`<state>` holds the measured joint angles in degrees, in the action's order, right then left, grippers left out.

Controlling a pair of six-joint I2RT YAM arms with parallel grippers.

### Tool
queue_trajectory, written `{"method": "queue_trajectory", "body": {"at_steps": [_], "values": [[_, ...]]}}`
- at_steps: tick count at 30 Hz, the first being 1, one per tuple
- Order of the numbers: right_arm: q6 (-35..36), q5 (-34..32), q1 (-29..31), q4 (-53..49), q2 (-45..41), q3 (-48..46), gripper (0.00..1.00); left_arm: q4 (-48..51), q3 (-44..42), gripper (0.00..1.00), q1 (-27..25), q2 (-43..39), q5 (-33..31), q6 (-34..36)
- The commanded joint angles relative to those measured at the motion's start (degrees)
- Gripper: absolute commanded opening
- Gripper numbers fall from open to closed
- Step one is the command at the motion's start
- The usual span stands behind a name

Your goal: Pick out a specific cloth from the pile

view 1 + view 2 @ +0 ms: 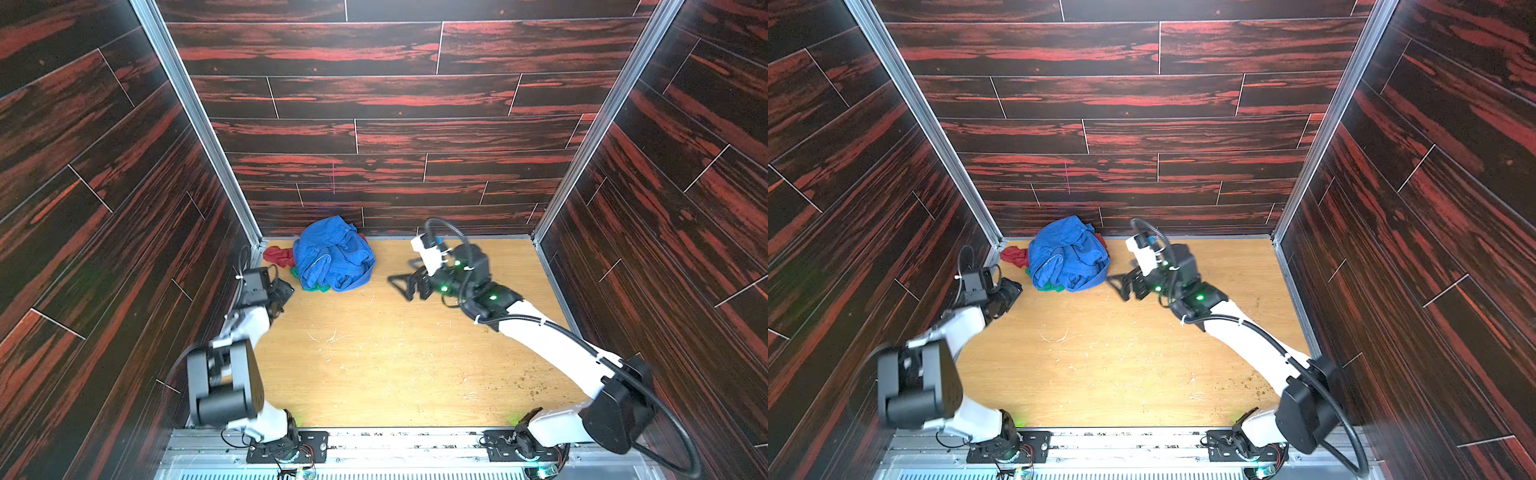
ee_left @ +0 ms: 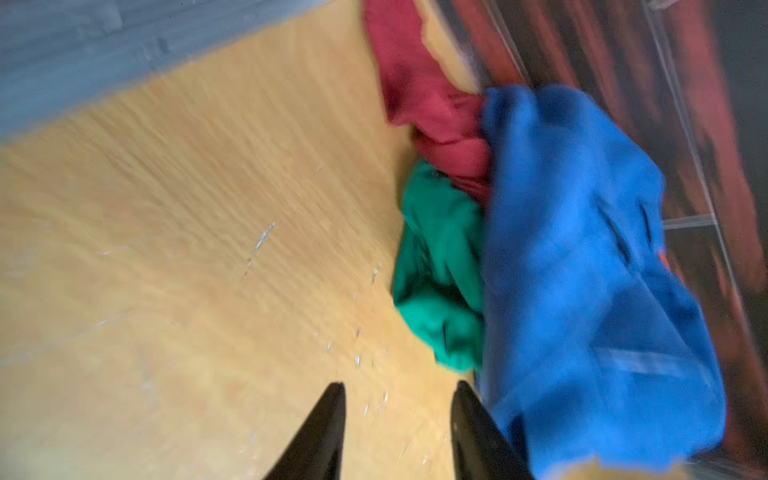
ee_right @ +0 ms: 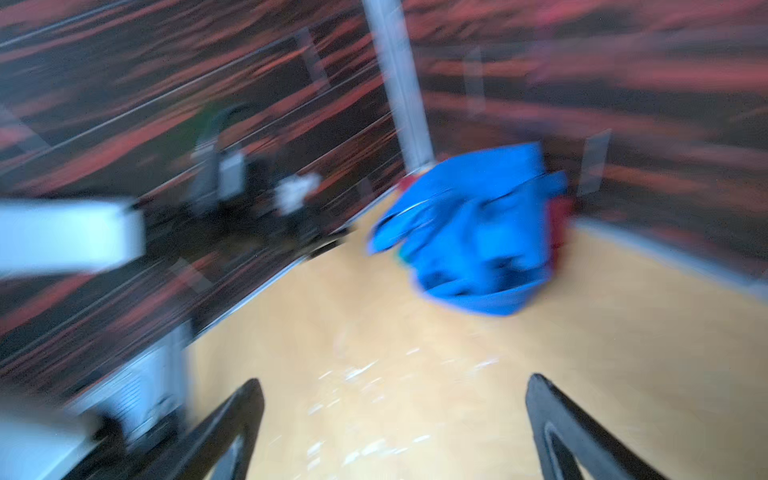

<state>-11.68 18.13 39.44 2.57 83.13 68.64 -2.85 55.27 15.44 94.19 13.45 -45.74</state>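
left gripper: fingers apart, gripping nothing, just near-left of the pile | right gripper: jaws wide apart, right of pile | cloth: green, tucked under blue cloth at pile's near-left edge, far-left on table

The pile lies on the table, at the back near the left corner. The cloth lies under it, showing at the front edge.
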Motion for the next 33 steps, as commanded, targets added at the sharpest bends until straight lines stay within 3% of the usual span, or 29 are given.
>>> {"method": "queue_trajectory", "body": {"at_steps": [1,9,21,23,30,33], "values": [[-1.69,5.42,2.88,-0.36,2.81,1.33,0.99,-3.30,8.96,0.36,1.67,8.28,8.18,-5.04],[-1.15,6.00,4.17,-1.94,2.37,1.28,0.99,-4.44,20.41,0.32,2.23,22.12,9.41,-6.97],[3.25,6.39,4.23,-5.65,2.96,2.43,0.99,-5.66,23.09,0.32,0.58,26.90,10.45,-7.06],[3.16,6.22,4.18,-5.34,3.15,2.72,0.99,-5.51,23.48,0.28,0.21,27.34,10.44,-7.31],[4.46,6.26,4.20,-6.89,4.05,3.24,0.99,-5.77,22.61,0.00,-0.15,26.73,10.77,-7.76],[5.74,5.15,4.20,-8.82,3.84,3.52,0.99,-8.15,21.85,0.00,-0.14,25.31,11.70,-8.93]]}}
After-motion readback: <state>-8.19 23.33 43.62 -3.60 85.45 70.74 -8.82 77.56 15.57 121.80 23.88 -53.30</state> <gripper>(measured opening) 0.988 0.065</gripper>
